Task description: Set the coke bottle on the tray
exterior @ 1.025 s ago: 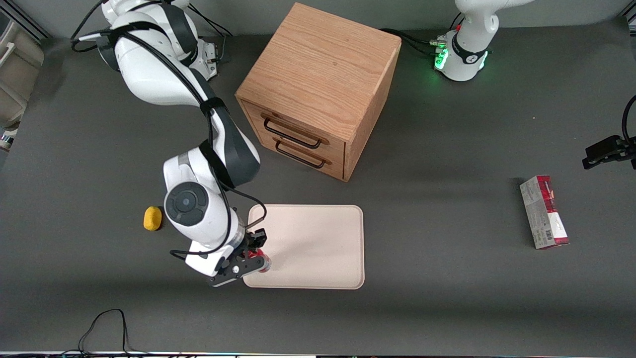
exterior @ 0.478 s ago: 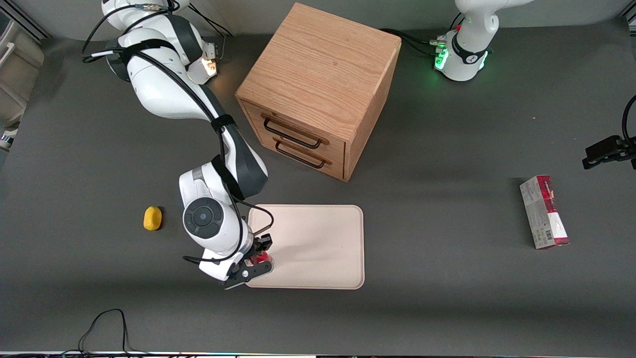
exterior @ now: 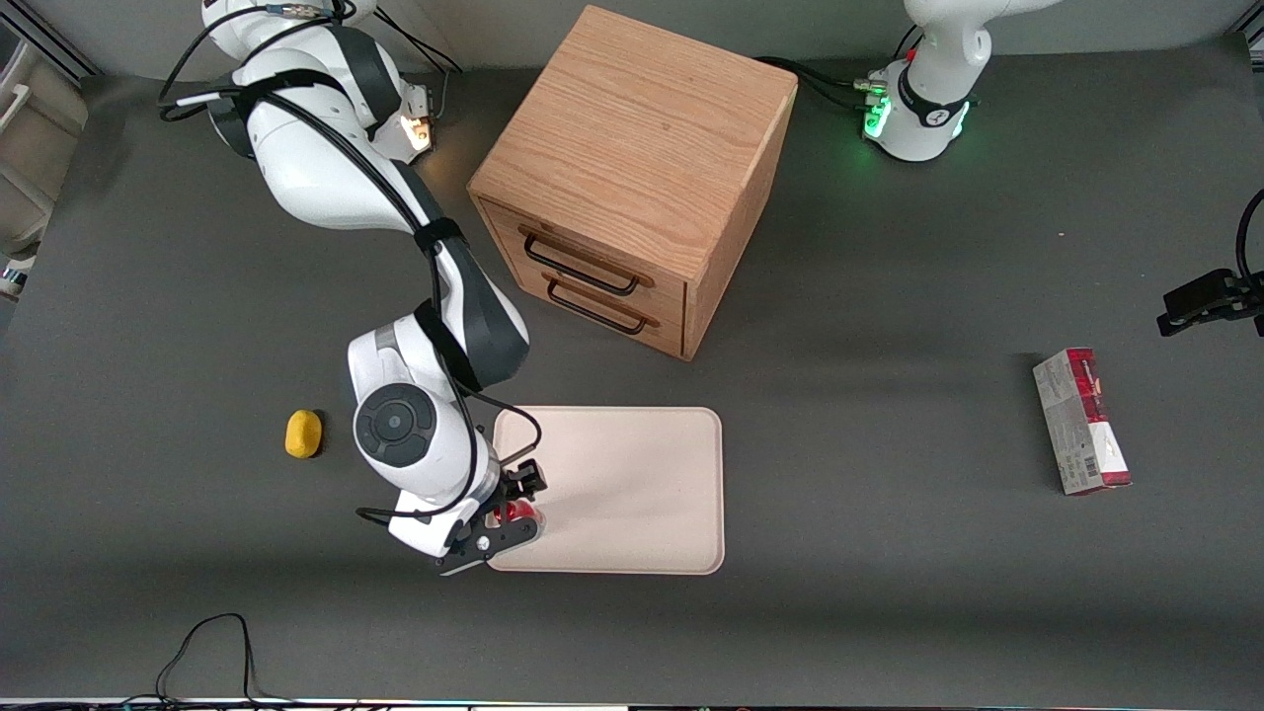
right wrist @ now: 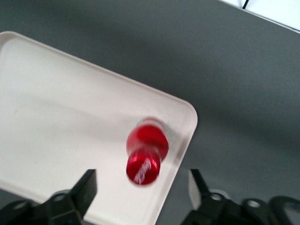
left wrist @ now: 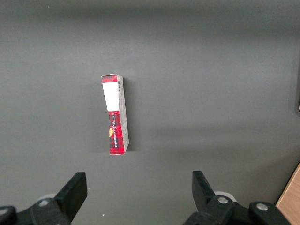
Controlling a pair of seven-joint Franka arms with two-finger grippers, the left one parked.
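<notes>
While hovering w/ fingers spread above the tray's (exterior: 632, 484) corner nearest the working arm's end, the pincer (exterior: 515, 512) is gripping nothing; coke bottle (right wrist: 146, 154) is standing upright on tray, between the fingers, untouched.

White glossy arm shells with dark grey joint bands. Round grey cap on wrist joint (exterior: 394, 424). Black cables strapped along links, loop at 6 o'clock of wrist. Black gripper (exterior: 510, 513), screws on finger mounts.
</notes>
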